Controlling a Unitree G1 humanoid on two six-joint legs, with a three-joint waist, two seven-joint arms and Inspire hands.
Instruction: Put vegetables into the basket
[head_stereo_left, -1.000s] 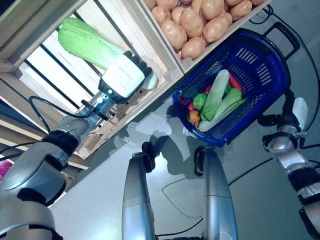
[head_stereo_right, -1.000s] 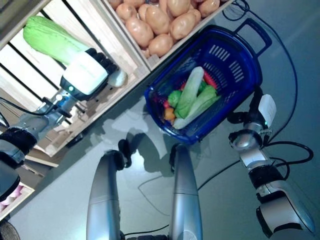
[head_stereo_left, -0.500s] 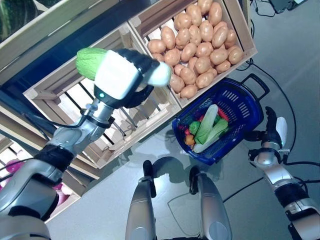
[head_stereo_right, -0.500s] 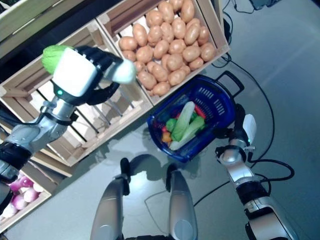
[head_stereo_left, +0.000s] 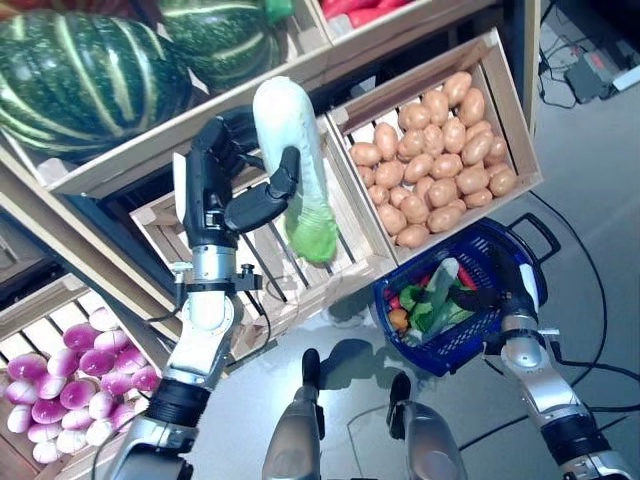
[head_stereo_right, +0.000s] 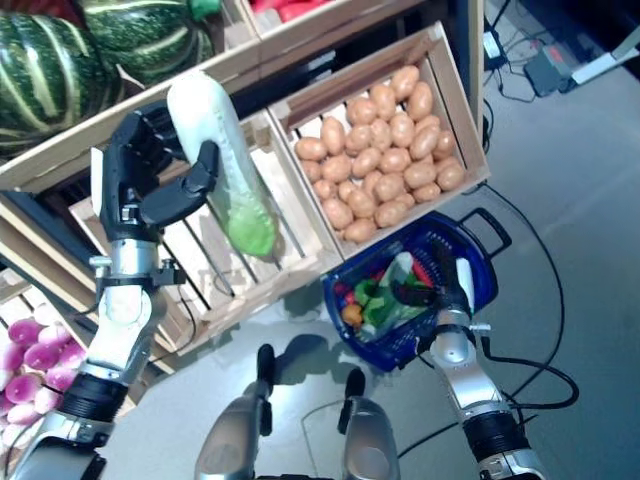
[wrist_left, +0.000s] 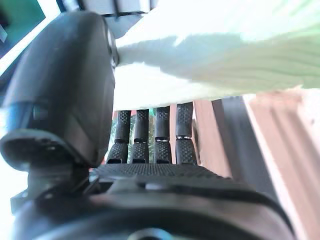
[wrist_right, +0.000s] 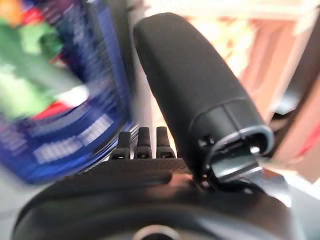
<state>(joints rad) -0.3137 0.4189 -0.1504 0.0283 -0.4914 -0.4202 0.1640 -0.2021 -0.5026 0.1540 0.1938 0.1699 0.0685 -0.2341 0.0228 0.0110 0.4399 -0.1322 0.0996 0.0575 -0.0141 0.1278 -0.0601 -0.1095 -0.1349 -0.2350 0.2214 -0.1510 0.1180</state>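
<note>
My left hand (head_stereo_left: 215, 195) is raised in front of the shelves and shut on a long napa cabbage (head_stereo_left: 292, 150), white stem end up and green leafy end hanging down. In the left wrist view the cabbage (wrist_left: 225, 45) lies across the fingers, with the thumb pressed on it. A blue plastic basket (head_stereo_left: 455, 352) stands on the floor at the lower right. It holds another cabbage, green peppers and small red and orange vegetables (head_stereo_left: 432, 303). My right hand (head_stereo_left: 515, 300) is at the basket's right rim, fingers straight and holding nothing.
A wooden crate of potatoes (head_stereo_left: 435, 150) sits just behind the basket. The slatted crate (head_stereo_left: 255, 265) below my left hand is bare. Striped green pumpkins (head_stereo_left: 80, 70) fill the upper shelf, and purple turnips (head_stereo_left: 60, 380) lie in a low crate at the left.
The camera has tilted up and back. My left hand has lifted the cabbage out of the slatted crate and turned it leaf end down. My right hand has come up against the basket's rim.
</note>
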